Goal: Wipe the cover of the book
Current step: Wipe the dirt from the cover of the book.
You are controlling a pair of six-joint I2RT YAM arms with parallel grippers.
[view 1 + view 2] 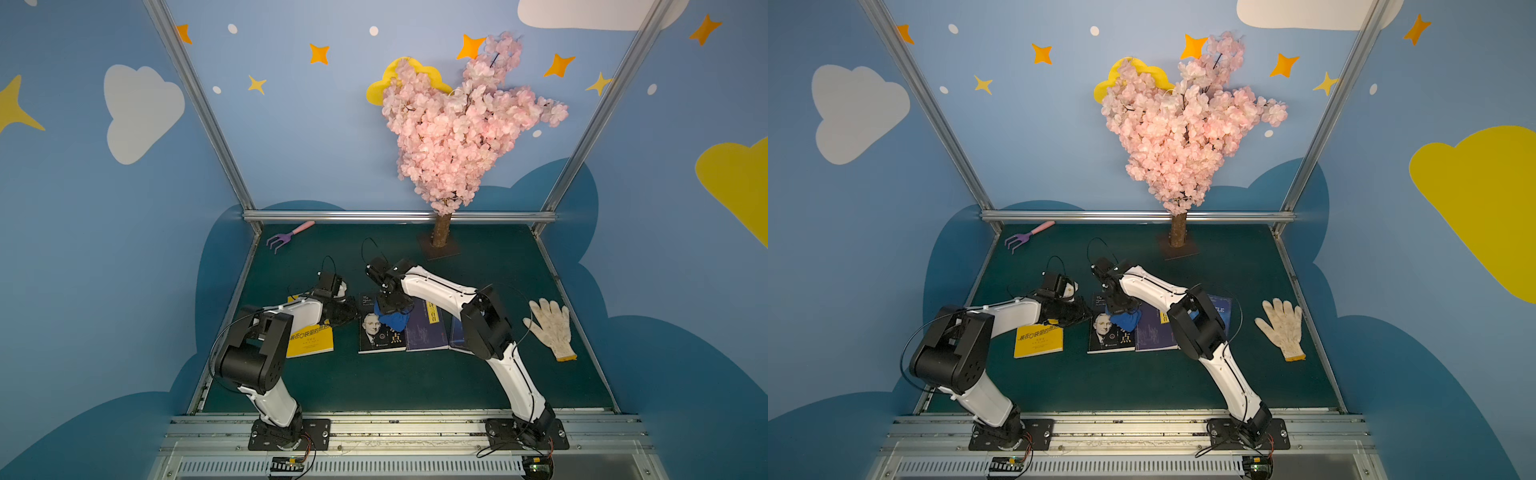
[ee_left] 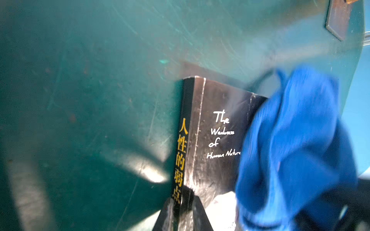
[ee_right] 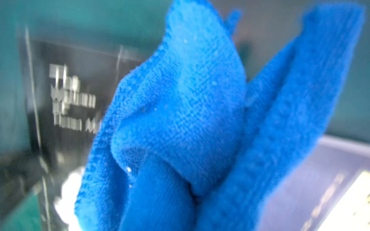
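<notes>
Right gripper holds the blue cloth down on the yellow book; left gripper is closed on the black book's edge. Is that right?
Not quite. The blue cloth in the right gripper rests on the black book, not the yellow book, as both top views show. The left gripper is indeed closed on the black book's edge, as the left wrist view shows.

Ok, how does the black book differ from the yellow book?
The black book has a portrait cover; the yellow book is yellow with dark lettering. The black book bears the blue cloth held by the right tool, with the left tool clamped on its spine edge; the yellow book has no cloth and sits partly under the left arm. The black book lies beside a navy book; the yellow book lies apart. Both lie flat.
</notes>
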